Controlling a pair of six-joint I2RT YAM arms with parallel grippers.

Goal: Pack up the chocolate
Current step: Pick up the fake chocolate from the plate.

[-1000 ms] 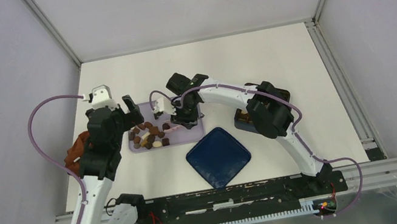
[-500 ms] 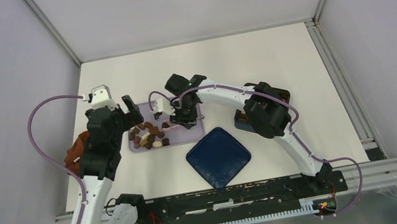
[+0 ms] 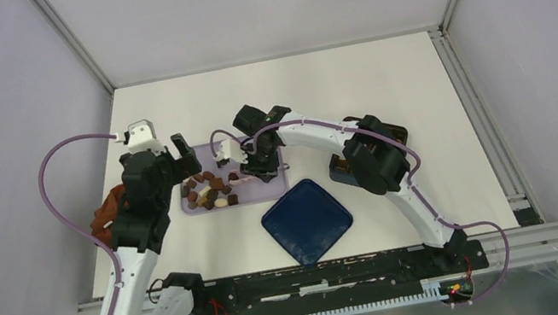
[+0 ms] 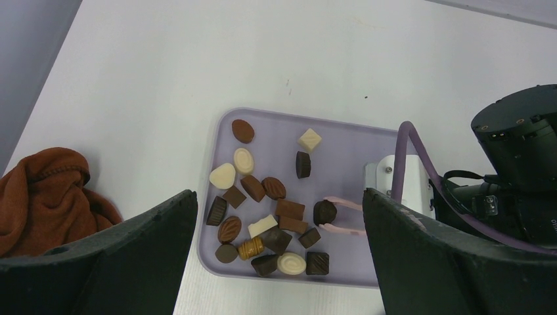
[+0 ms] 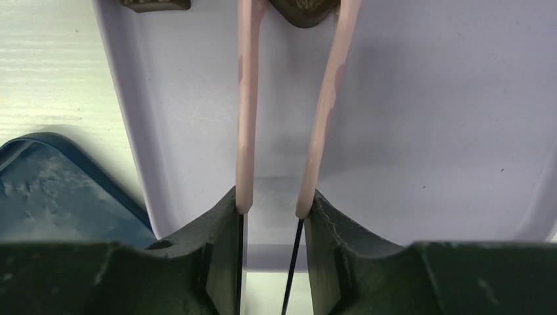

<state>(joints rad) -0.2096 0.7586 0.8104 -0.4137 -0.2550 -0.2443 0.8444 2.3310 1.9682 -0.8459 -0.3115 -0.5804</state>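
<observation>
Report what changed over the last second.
The right tool, shut on the pink tongs, closed slightly further, and the tongs now bracket a round dark chocolate. The left tool stayed open above the tray. The other chocolates, blue lid and cloth did not move.

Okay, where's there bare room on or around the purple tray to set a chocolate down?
Bare tray floor lies between the white square chocolate and the right arm, and either side of the pink tongs. The table beyond the tray is open. Crowded: the chocolate cluster on the tray's left half.
</observation>
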